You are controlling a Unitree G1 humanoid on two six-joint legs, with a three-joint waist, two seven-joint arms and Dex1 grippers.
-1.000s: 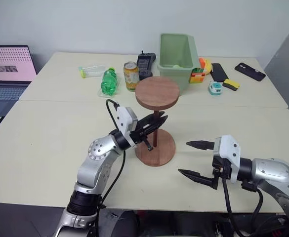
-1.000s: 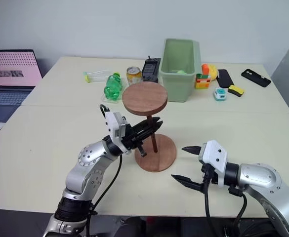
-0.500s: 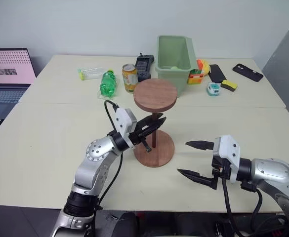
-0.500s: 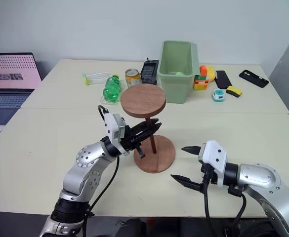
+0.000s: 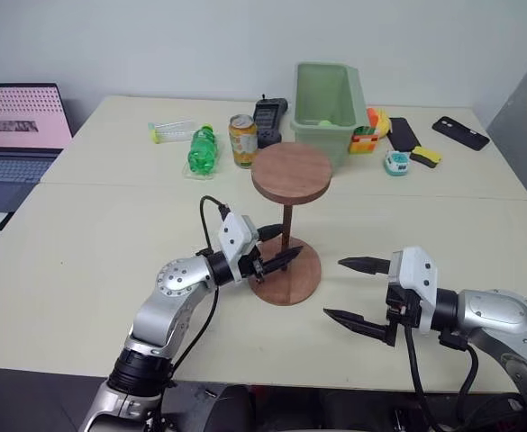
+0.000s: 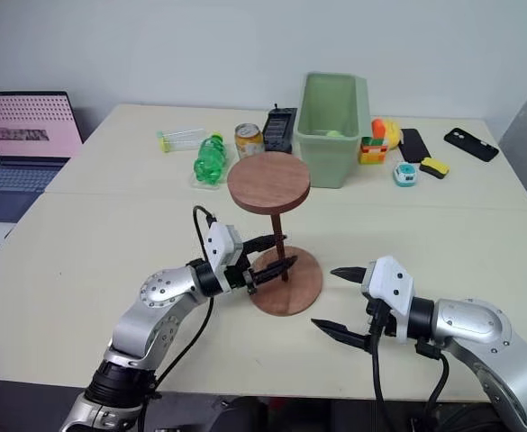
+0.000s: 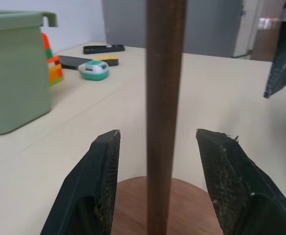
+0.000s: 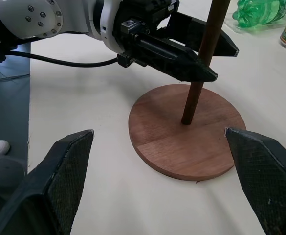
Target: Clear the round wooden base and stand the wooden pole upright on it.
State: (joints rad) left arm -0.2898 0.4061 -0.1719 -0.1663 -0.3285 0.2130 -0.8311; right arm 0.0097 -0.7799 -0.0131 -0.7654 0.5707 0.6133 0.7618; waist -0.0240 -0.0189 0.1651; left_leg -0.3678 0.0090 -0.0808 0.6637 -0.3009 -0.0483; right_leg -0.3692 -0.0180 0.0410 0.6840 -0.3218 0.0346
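One wooden pole [image 5: 286, 228] stands upright on the round wooden base [image 5: 286, 279], its foot at the middle of the base and the disc fixed to its other end carried level on top. The base lies flat on the near half of the pale table [image 5: 92, 243], with nothing else resting on it.

The left gripper [image 6: 276, 253] reaches in level from the robot's left, its two black fingers apart with the pole standing in the gap between them; the left wrist view shows clear space on both sides of the rod, so neither finger touches it. The fingertips hang just above the base.

The right gripper [image 5: 352, 290] hovers over the table just to the right of the base, apart from it, with its fingers spread wide and nothing between them.

At the far side of the table stand a green bin [image 5: 325, 94], a yellow can [image 5: 241, 139] and a green bottle [image 5: 201, 150] lying on its side, with a clear bottle [image 5: 173, 131] beyond it and a black handset [image 5: 268, 117] beside the can. Right of the bin lie coloured toy blocks [image 5: 364, 137], a small teal item [image 5: 395, 162] and two dark phones [image 5: 459, 132]. An open laptop [image 5: 20, 121] sits at the far left.
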